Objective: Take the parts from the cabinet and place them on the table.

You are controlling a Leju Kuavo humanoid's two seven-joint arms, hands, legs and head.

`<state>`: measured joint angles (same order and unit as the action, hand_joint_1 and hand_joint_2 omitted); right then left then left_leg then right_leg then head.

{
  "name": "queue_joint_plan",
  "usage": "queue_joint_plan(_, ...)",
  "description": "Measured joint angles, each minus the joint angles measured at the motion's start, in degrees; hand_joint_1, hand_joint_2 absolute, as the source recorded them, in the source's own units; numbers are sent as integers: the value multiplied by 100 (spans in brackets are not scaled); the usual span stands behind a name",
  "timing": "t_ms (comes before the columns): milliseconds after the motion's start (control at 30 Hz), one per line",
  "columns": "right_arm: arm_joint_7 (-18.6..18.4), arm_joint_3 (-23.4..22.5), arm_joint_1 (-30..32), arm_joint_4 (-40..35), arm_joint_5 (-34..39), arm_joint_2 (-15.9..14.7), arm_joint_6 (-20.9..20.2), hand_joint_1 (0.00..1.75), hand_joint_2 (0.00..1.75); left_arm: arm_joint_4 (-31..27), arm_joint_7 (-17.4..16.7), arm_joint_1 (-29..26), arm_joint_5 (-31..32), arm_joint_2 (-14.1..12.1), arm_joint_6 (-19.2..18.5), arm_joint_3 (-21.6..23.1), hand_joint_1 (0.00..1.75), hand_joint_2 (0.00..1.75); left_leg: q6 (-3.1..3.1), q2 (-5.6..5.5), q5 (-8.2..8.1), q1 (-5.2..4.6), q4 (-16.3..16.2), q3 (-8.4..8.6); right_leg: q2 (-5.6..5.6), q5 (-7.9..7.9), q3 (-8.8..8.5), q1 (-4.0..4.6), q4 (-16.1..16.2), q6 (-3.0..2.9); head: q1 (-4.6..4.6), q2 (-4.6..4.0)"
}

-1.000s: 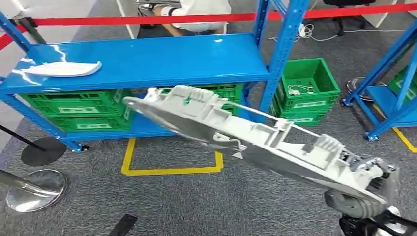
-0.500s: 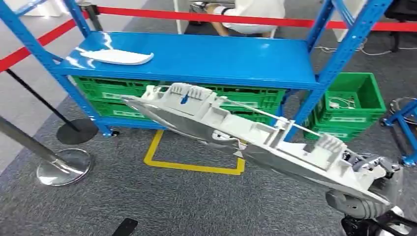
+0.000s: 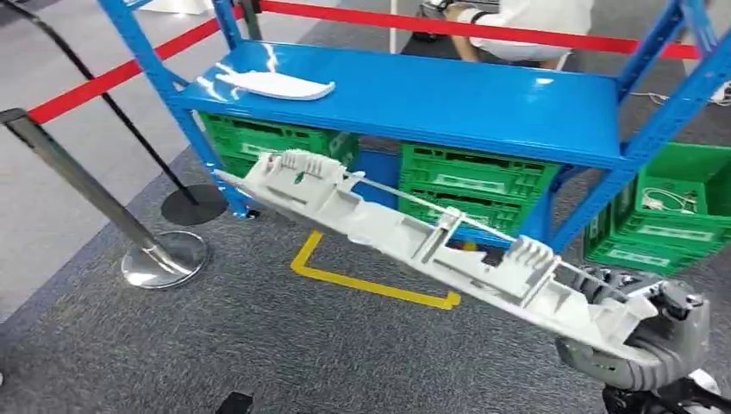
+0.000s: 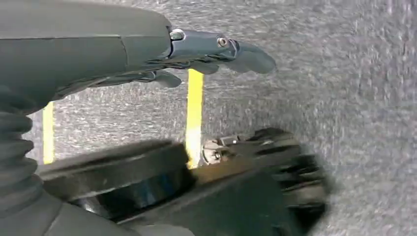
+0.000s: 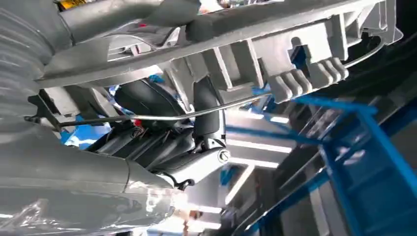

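Right hand point(image 3: 642, 323): fingers grip long grey part point(image 3: 414, 233), held tilted above carpet | left hand point(image 4: 147, 54): fingers apart, holding nothing | white part point(image 3: 276, 84) on blue shelf point(image 3: 483, 103) | green crate point(image 3: 664, 211): white cable inside.

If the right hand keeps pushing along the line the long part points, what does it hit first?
Probably the blue rack: the tip of the long grey part, held by the right hand, aims at the rack's left upright near the green crates. Depth is unclear, so the part might pass in front.
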<state>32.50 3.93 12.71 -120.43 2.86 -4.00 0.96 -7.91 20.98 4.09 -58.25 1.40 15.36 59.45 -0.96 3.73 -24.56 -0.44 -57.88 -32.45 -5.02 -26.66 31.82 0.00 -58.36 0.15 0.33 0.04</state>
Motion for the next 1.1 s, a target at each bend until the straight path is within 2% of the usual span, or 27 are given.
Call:
queue_joint_plan(33,16,-11,57,-55,-2,-11,7,175,175,0,0,34,-20,0,33,-7,0,175,19,94,-54,-47,185,56,-67,-24,20,55,-36,33,-7,2)
queue_joint_plan(133,61,-74,154,-142,33,-41,48,175,175,0,7,36,-79,-2,171,-33,0,175,75,-119,-18,-61,175,-22,-266,-11,-20,35,23,97,4,2)
queue_joint_plan(167,81,-112,179,-167,72,-52,46,175,175,0,7,24,-98,2,171,-35,0,175,122,-195,25,-26,224,7,-263,-31,-32,34,9,137,-9,2)
queue_joint_plan(200,96,-153,187,-175,98,-76,35,175,175,0,-6,11,-118,9,171,-37,0,175,137,-233,49,6,231,2,58,-109,33,13,-86,188,13,0)
queue_joint_plan(233,120,-190,210,-188,129,-79,26,175,175,0,-18,15,-129,9,168,-40,0,175,165,-288,65,21,231,-8,318,-300,135,-1,-341,212,22,2)
queue_joint_plan(267,133,-227,239,-188,157,-81,4,175,175,0,-20,30,-135,18,162,-42,0,175,180,-355,75,24,231,-20,445,-546,330,-10,-807,226,28,2)
queue_joint_plan(300,140,-265,254,-188,164,-81,-18,175,175,0,-22,38,-138,33,158,-42,0,175,186,-429,82,25,229,-37,486,-778,569,-10,-1328,239,31,2)
queue_joint_plan(333,140,-291,264,-186,164,-83,-24,175,175,0,-24,38,-151,37,155,-44,0,175,190,-505,91,24,229,-47,492,-913,763,-9,-1725,248,31,2)
queue_joint_plan(367,140,-315,277,-186,164,-85,-35,175,175,0,-28,30,-155,37,155,-44,0,175,187,-583,99,25,226,-51,493,-889,832,-11,-1843,247,28,2)
queue_joint_plan(400,140,-323,294,-186,164,-87,-37,175,175,0,-37,22,-155,37,153,-44,0,175,176,-668,105,34,224,-49,494,-732,755,-17,-1675,248,31,0)
queue_joint_plan(433,142,-326,301,-186,166,-90,-37,175,175,0,-39,21,-159,37,153,-44,0,175,165,-752,111,46,220,-47,506,-486,567,-28,-1278,251,24,0)
queue_joint_plan(467,142,-330,302,-188,168,-90,-37,175,175,0,-39,25,-159,42,153,-44,0,175,145,-842,116,64,214,-42,586,-192,287,-56,-699,264,28,0)
queue_joint_plan(500,144,-337,303,-186,168,-92,-35,175,175,0,-39,29,-159,44,151,-44,0,175,107,-927,116,74,198,-50,884,12,18,-120,-142,309,33,2)
queue_joint_plan(533,144,-343,309,-184,168,-92,-35,175,175,0,-39,42,-159,35,153,-46,0,175,61,-993,126,54,168,-96,1189,-112,-35,-150,-4,323,37,2)
queue_joint_plan(567,155,-354,327,-190,175,-92,-35,175,175,0,-39,49,-159,35,151,-46,0,175,28,-1082,155,61,152,-154,1098,-85,-70,-147,-10,256,22,2)
queue_joint_plan(633,155,-367,332,-190,170,-92,-35,175,175,0,-39,22,-162,33,153,-46,0,175,-60,-1206,222,104,188,-208,972,-64,-27,-101,-48,201,28,2)
queue_joint_plan(667,155,-369,334,-190,170,-92,-35,175,175,0,-39,10,-162,25,153,-48,0,175,-88,-1281,235,106,187,-225,890,-41,-33,-116,-27,154,26,2)
queue_joint_plan(700,155,-376,315,-193,171,-96,-35,175,175,0,-39,0,-164,24,153,-48,0,175,-99,-1030,182,87,136,-246,788,-23,-46,-128,-9,103,33,0)
queue_joint_plan(733,160,-385,329,-201,173,-96,-35,175,175,0,-39,9,-162,33,153,-48,0,175,-127,-669,12,51,-86,-366,717,-29,-46,-121,-8,47,-42,2)
queue_joint_plan(767,164,-389,343,-210,175,-96,-35,175,175,0,-39,28,-164,33,153,-48,0,175,-150,-514,-224,55,-502,-567,623,-35,-37,-109,-8,28,-50,0)
queue_joint_plan(833,166,-406,345,-212,173,-96,-35,175,175,0,-39,47,-162,35,153,-50,0,175,-168,-434,-639,66,-1500,-1030,427,-40,-24,-96,-8,17,-52,2)
queue_joint_plan(867,164,-415,345,-212,173,-98,-35,175,175,0,-39,42,-162,37,153,-50,0,175,-174,-433,-678,69,-1734,-1132,334,-42,-22,-95,-8,15,-50,2)
queue_joint_plan(900,164,-417,345,-212,173,-98,-35,175,175,0,-39,31,-162,37,153,-50,0,175,-173,-432,-576,72,-1666,-1071,252,-42,-24,-93,-8,15,-50,0)
queue_joint_plan(967,164,-417,339,-212,173,-98,-35,175,175,0,-39,25,-162,37,153,-50,0,175,-138,-359,-152,67,-847,-609,103,-45,-35,-86,-9,20,-52,0)
queue_joint_plan(1000,164,-417,334,-217,173,-98,-35,175,175,0,-39,30,-162,37,153,-53,0,175,-103,-196,31,49,-330,-302,40,-54,-51,-82,-9,34,-52,0)
queue_joint_plan(1033,164,-417,337,-217,173,-98,-37,175,175,0,-39,43,-166,37,153,-59,0,175,-74,148,65,6,41,-67,-14,-72,-59,-42,-14,61,-57,0)
queue_joint_plan(1100,171,-424,340,-217,166,-98,-64,175,175,0,-48,79,-236,33,173,-94,0,175,0,18,55,-12,121,-108,-139,-88,-55,-14,-24,128,-26,0)
